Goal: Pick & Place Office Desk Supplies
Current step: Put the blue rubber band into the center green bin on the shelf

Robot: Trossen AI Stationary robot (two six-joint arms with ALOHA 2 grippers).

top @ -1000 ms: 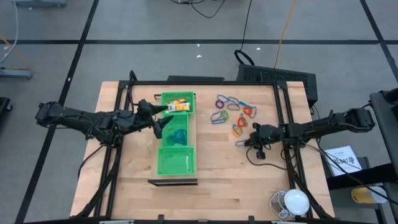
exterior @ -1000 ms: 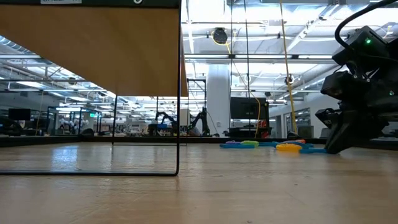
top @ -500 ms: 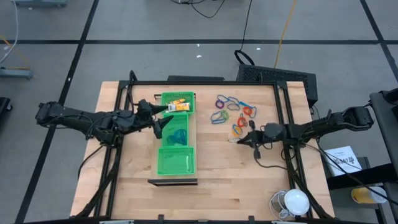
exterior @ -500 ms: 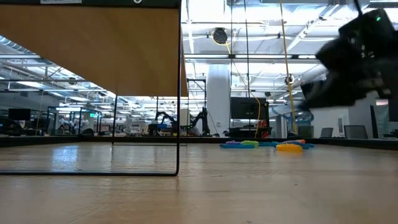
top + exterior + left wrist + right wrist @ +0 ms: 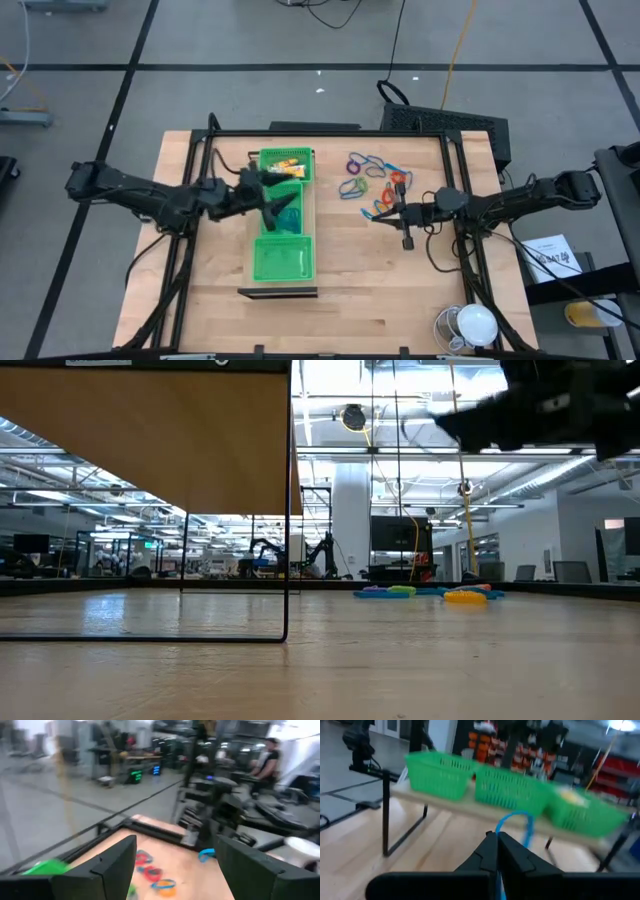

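Our right claw (image 5: 497, 840) is clamped on a thin blue loop (image 5: 512, 822); the long row of three green plastic baskets (image 5: 510, 785) lies straight ahead, broadside; the left claw (image 5: 272, 203), open, hangs over it.

There are two robot arms, each with one gripper: the left gripper (image 5: 283, 205) and the right gripper (image 5: 373, 216). Three green baskets stand on a shelf on one desk (image 5: 350, 300). The coloured loops (image 5: 368, 175) are too tangled to count exactly. One blue loop (image 5: 516, 823) hangs from the right gripper.
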